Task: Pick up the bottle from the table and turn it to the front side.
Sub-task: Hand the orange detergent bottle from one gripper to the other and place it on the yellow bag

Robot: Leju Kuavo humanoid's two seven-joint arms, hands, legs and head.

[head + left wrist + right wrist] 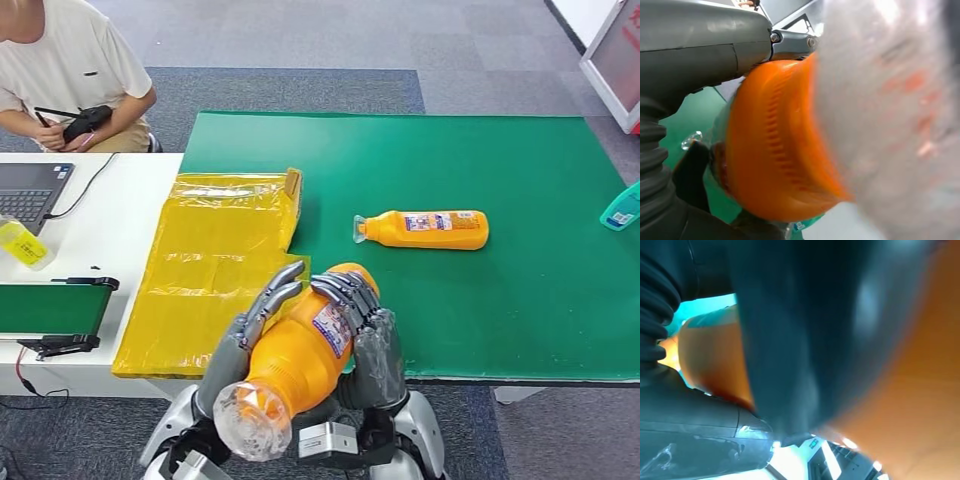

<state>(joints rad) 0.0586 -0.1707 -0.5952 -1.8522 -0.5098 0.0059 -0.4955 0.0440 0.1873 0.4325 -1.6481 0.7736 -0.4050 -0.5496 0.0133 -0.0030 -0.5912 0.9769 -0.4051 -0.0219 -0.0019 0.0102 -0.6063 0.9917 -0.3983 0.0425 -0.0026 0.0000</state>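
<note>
Orange bottle (302, 365) is sitting closest to the camera, lifted clear of the green tabletop (528, 300) at its near edge, clear neck end pointing back at the robot, white label patch facing up-right. Left hand (253, 325) is cupping its left flank with fingers laid along the body, while right hand (362, 320) is curling over the top and right side, so both are gripping it. Judging by looks it's a light, stiff, smooth plastic shell, likely slippery, so holding the wide ribbed belly is looking safer than the neck.
</note>
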